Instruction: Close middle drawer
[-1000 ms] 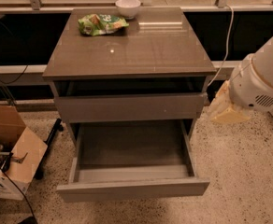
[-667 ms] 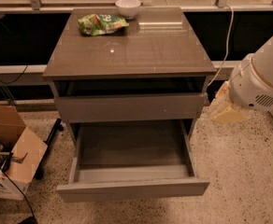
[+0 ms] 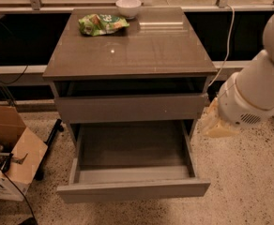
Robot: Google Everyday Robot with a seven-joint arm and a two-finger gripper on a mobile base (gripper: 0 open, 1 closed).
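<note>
The middle drawer is pulled out of the cabinet, topped by a bowl and bag. The gripper is held at the cabinet's right, its state not discernible.

A white bowl sits at the tabletop's far edge. A green snack bag lies near its far-left corner.

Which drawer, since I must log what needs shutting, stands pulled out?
The middle drawer, drawn far forward with its bare inside showing; the upper drawer front above sits back under the cabinet top. The gripper hangs right of the cabinet.
</note>
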